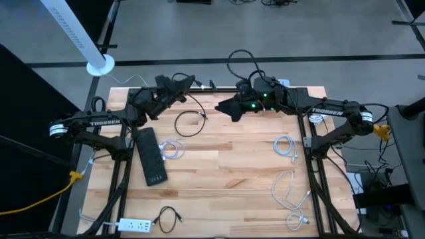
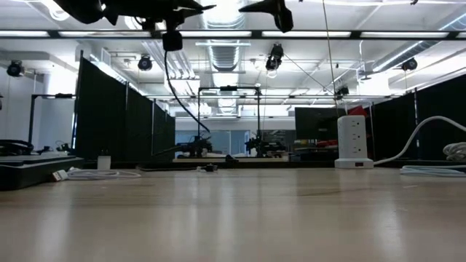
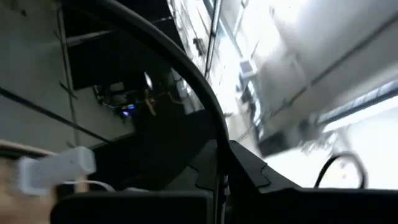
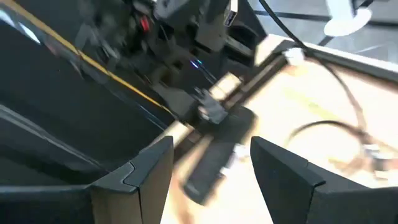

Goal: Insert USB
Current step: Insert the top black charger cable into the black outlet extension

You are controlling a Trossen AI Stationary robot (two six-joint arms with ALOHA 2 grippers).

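Observation:
My left gripper (image 1: 189, 85) is raised over the table's far left part and shut on a black cable (image 1: 189, 123). The cable's loop lies on the wood below. In the low view the cable (image 2: 175, 80) hangs from the gripper, with a dark plug (image 2: 172, 41) just under it. My right gripper (image 1: 224, 106) is open and empty. It is raised over the far middle of the table and points toward the left arm; its own view shows it too (image 4: 211, 168). A black power strip (image 1: 151, 156) lies flat at the left. My left gripper pinches the black cable (image 3: 208, 109) between its two shut fingers (image 3: 245, 177). Which part of the cable it has is hidden by the fingers. The cable hangs slack below the gripper and curves down to the table, where its loop rests.
White cables lie coiled at the left (image 1: 170, 149), at the right (image 1: 285, 146) and at the near right (image 1: 289, 196). A white power strip (image 1: 133, 226) and a small black cable (image 1: 166, 216) lie at the near left edge. A white socket tower (image 2: 354, 142) shows in the low view.

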